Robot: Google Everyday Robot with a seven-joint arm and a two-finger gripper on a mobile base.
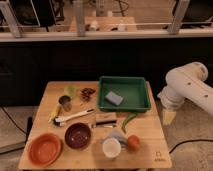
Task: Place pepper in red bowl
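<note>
The pepper (129, 120) is a slender curved green chili lying on the wooden table (150, 150), just below the green tray's front edge. The red bowl (45, 148) is a wide orange-red bowl at the table's front left corner, and it looks empty. My gripper (168, 117) hangs from the white arm (187, 89) off the table's right edge, pointing down. It is to the right of the pepper and apart from it, and far from the red bowl. It holds nothing that I can see.
A maroon bowl (78, 135) stands beside the red bowl. A green tray (142, 95) holds a grey sponge (114, 98). A white cup (111, 147), an orange ball (133, 142), a brown block (105, 118), a white-handled brush (75, 117), a metal cup (65, 102) and a pale-green lump (70, 90) lie between.
</note>
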